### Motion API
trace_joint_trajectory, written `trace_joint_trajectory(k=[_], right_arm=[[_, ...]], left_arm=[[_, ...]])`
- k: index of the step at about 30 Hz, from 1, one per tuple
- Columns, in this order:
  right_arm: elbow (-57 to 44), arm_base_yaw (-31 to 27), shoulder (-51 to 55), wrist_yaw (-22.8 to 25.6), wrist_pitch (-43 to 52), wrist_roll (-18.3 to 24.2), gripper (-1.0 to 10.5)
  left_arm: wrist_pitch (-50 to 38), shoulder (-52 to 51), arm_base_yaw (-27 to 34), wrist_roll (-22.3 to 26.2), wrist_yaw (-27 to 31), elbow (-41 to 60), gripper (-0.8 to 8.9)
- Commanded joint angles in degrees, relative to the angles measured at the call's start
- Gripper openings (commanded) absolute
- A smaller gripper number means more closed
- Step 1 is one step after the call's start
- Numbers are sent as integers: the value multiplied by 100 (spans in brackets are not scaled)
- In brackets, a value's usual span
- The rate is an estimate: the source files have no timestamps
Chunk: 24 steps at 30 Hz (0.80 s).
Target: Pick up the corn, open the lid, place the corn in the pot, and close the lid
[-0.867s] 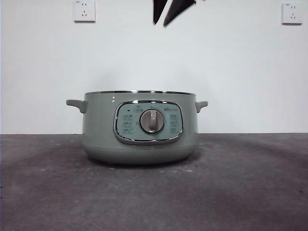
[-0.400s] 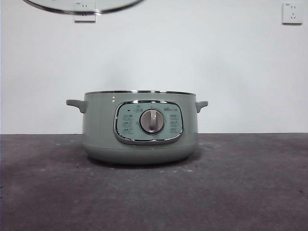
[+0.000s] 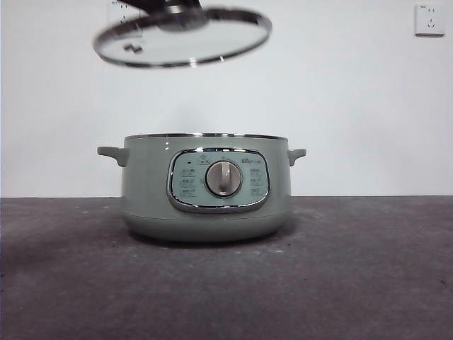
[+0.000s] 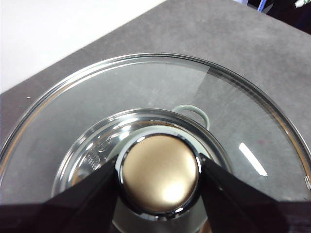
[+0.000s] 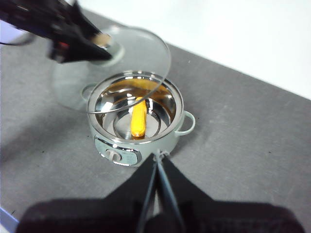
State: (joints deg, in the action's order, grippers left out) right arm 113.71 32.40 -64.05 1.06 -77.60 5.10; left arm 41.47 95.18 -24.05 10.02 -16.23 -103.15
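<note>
The sage-green pot (image 3: 205, 188) stands open on the table. The corn (image 5: 139, 119) lies inside it on the steel bottom; the pot wall hides it in the front view. My left gripper (image 4: 159, 170) is shut on the knob (image 4: 160, 160) of the glass lid (image 4: 233, 126). It holds the lid (image 3: 182, 37) tilted in the air above the pot, shifted toward its left side. In the right wrist view the left gripper (image 5: 92, 41) and lid (image 5: 121, 63) hang over the pot's (image 5: 129, 148) far rim. My right gripper (image 5: 158, 158) is shut and empty, high above the pot's front.
The pot sits on a dark grey table (image 3: 354, 283) against a white wall. A wall socket (image 3: 429, 19) is at the upper right, and another (image 3: 120, 13) shows partly behind the lid. The pot's side handles (image 3: 110, 153) stick out.
The lid has come down from the top left edge and moved right, over the pot. The black jaw tips seen at the top centre one second ago have left the front view.
</note>
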Motion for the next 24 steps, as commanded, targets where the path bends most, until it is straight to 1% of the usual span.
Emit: trace_joint_trajectory(k=[1, 6, 12, 14, 24], right_arm=[[-275, 17, 525, 9, -153, -131, -12], [-387, 17, 1174, 52, -153, -345, -12], [-503, 17, 1602, 111, -153, -415, -12], [-573, 17, 1661, 111, -153, -452, -12], [-802, 17, 1707, 111, -153, -450, -12]], left_arm=[[-337, 212, -35, 31, -24, -31, -9], [-476, 640, -74, 28, -22, -31, -8], [-702, 975, -157, 26, 48, -33, -8], [-758, 1051, -197, 28, 151, -31, -8], [-785, 1296, -214, 28, 278, -31, -9]])
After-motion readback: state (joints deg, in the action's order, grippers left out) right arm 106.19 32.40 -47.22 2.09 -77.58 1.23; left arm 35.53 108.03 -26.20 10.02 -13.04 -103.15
